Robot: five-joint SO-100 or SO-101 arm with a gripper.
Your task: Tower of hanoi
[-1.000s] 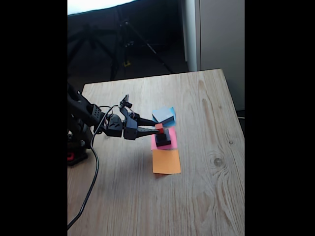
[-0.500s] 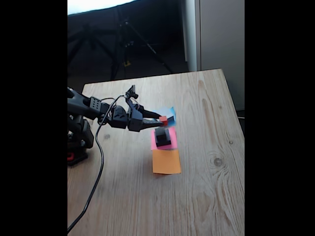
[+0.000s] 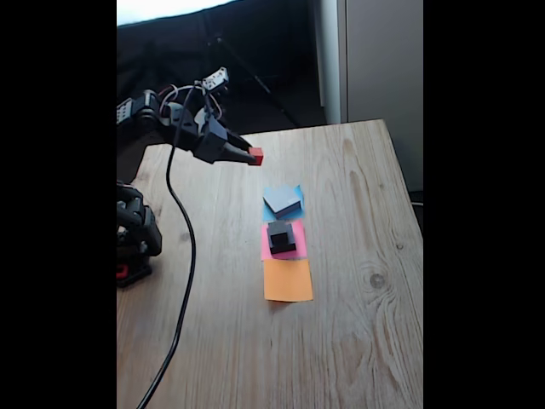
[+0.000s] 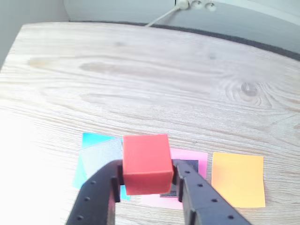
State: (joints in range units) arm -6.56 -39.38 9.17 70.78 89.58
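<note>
My gripper (image 3: 255,158) hangs high above the table's far left part, shut on the tiny red cube (image 3: 256,158). The wrist view has the red cube (image 4: 146,163) clamped between both black fingers (image 4: 101,187). Below, the flat grey block (image 3: 283,200) lies on the blue paper square (image 3: 295,191). A small black cube sits on the medium black block (image 3: 281,238), both on the pink paper square (image 3: 297,239). The orange paper square (image 3: 288,280) is bare. In the wrist view the grey block (image 4: 101,154) and the pink square (image 4: 190,154) show partly behind the cube.
The arm's base (image 3: 136,243) stands at the table's left edge, with a black cable (image 3: 183,281) trailing down toward the front. The wooden table (image 3: 358,324) ends close on the right and at the back. A tripod (image 3: 213,77) stands behind the table.
The gripper has lifted the red cube off the black stack and swung it up and to the left, well above the table.
</note>
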